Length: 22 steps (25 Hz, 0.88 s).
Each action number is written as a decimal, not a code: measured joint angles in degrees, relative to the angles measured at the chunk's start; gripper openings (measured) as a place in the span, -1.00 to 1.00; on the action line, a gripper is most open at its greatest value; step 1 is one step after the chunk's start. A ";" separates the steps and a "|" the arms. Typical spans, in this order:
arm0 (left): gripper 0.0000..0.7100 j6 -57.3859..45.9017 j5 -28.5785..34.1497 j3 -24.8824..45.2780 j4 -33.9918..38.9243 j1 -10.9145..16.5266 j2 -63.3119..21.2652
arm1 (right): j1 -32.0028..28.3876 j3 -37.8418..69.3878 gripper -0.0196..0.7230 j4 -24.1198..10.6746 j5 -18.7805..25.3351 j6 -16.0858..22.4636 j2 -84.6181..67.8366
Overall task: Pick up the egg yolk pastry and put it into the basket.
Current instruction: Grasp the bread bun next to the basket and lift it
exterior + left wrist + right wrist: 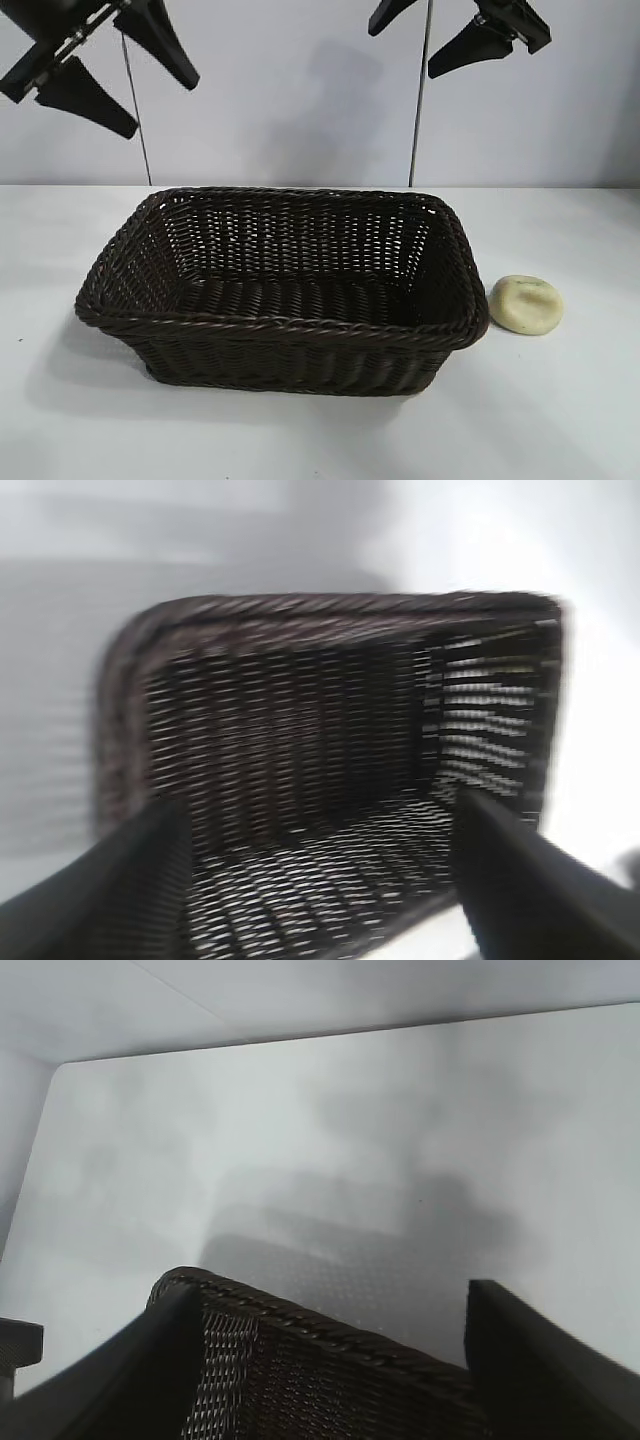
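Note:
The egg yolk pastry (526, 303), a small pale cream bun with a dent on top, lies on the white table just right of the basket (280, 322). The dark brown wicker basket stands mid-table with nothing inside. High above its left end hangs my left gripper (120, 75), open and holding nothing; the left wrist view looks down into the basket (330, 620) between its fingers (110, 890). My right gripper (430, 45) hangs open and unladen above the basket's right end; the right wrist view shows only a basket corner (330, 1345). The pastry is out of both wrist views.
The white table (90, 420) stretches around the basket, bare in front and to the left. A pale wall rises behind, with two thin dark seams running down it.

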 joint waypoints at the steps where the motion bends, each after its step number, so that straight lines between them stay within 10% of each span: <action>1: 0.48 0.68 -0.44 1.08 -1.36 0.00 0.00 | 0.00 0.00 0.47 0.00 0.00 0.00 0.00; 22: 0.48 3.16 -10.37 2.76 -10.62 -5.29 0.00 | 0.00 0.00 0.47 -0.23 2.74 0.16 0.00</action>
